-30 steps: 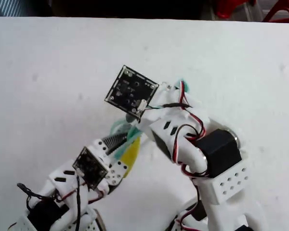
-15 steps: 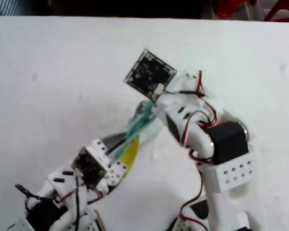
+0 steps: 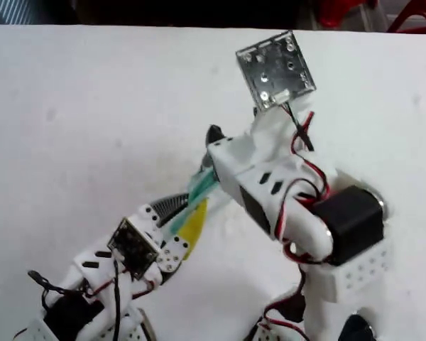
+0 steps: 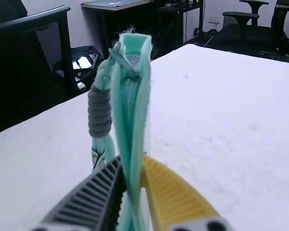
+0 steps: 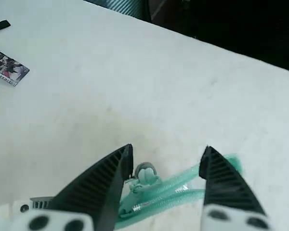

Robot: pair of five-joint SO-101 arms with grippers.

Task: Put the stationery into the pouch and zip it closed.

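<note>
While the left claw (image 4: 131, 163) pinches one end of the teal pouch (image 4: 130, 96) tight between its grey and yellow jaws, I see the right claw (image 5: 167, 151) spread wide just above the pouch's other end, one finger on each side of it. I cannot tell if either finger touches it. The grey zipper pull (image 5: 143, 173) sits on the pouch between those fingers. A small printed card (image 5: 4, 70) lies on the white table (image 5: 86, 86), well apart from the pouch.
</note>
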